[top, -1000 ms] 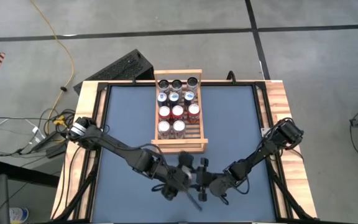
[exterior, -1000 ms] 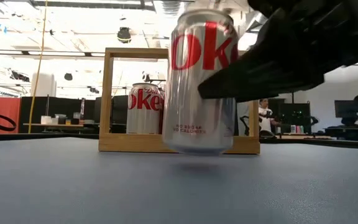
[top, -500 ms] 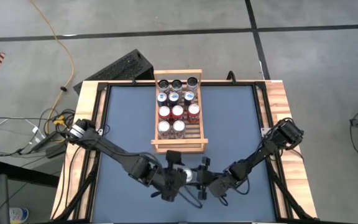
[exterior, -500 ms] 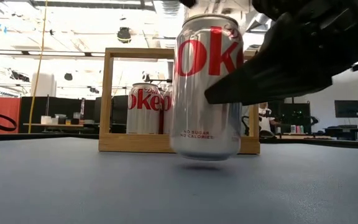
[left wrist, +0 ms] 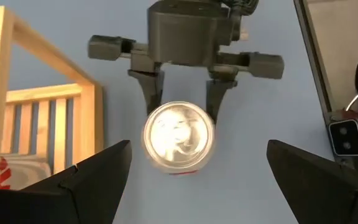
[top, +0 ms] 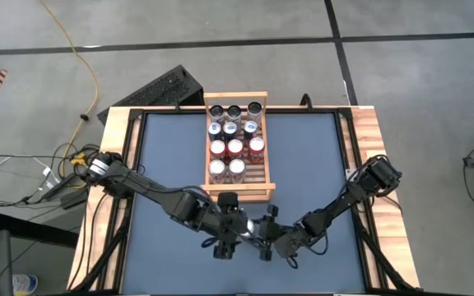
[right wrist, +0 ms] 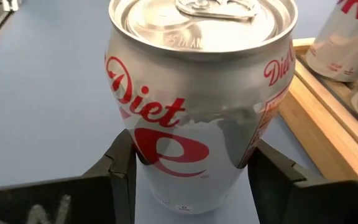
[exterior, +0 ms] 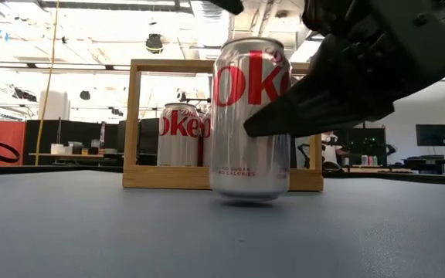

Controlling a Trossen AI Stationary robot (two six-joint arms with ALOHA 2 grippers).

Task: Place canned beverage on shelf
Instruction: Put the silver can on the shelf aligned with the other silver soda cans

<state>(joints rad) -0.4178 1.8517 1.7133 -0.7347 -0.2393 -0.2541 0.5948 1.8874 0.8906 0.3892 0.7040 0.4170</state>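
High view: right gripper (top: pixel 263 236) jaws clamp Diet Coke can (exterior: pixel 251 120) | left gripper (top: pixel 225 233) wide open (beside it)

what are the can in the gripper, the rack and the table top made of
Can: thin metal, likely aluminium; shiny silver, printed red lettering, pull-tab lid.
Rack: pale unpainted wood; grain visible on slats and rails.
Table top: matte blue-grey sheet, material unclear, in a light wood frame.

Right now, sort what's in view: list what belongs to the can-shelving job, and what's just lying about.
Job:
- Diet Coke can, upright
- right gripper, shut on it
- left gripper, open beside it
- shelf, one spot free
- cans on the shelf

Lying about:
- black speckled box
- yellow cable
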